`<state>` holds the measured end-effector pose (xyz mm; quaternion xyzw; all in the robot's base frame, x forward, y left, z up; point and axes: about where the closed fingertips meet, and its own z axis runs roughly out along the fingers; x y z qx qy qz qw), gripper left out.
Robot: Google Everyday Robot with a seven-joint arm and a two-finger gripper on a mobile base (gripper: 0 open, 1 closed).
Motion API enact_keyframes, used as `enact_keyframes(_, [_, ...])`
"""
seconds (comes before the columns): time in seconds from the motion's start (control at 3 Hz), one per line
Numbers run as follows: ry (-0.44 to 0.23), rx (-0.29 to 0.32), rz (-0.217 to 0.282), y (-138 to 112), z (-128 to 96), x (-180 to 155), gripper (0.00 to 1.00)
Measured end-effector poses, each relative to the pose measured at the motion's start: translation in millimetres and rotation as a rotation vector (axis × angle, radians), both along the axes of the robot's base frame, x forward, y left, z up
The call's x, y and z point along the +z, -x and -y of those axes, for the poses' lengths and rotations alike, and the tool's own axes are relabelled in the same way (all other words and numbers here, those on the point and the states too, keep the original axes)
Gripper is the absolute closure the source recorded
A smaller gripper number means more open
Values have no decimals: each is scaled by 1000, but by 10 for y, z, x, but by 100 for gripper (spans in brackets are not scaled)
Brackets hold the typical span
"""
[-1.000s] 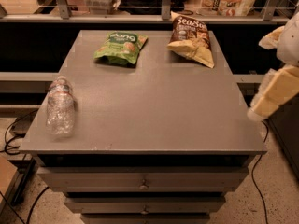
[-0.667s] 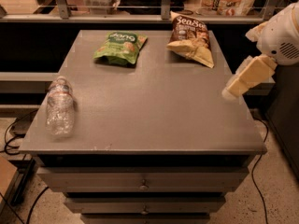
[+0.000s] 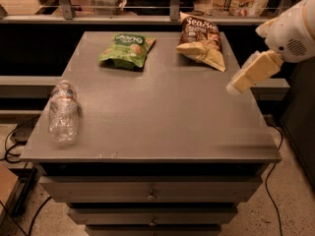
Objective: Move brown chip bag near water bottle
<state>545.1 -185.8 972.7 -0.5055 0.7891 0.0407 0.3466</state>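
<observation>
Cream pincer (image 3: 235, 86) apparently over right table (image 3: 162, 117) edge.

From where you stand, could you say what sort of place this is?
Likely an office break area: grey drawer cabinet, brown chip bag and water bottle on top; gripper above its right edge.

On the grey counter (image 3: 162, 117) the brown chip bag (image 3: 201, 42) lies far right near a green snack bag (image 3: 126, 49), the water bottle (image 3: 63, 113) lies on its side front left, and the tool (image 3: 236, 85) hovers over the right edge, apart from both bags.
</observation>
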Motion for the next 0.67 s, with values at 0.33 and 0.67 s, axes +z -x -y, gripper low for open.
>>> enact_keyframes(0.33, [-127,-47,79,-479,-80,98,0])
enact_keyframes(0.67, [-228,-111,162,-1102,-128,115,0])
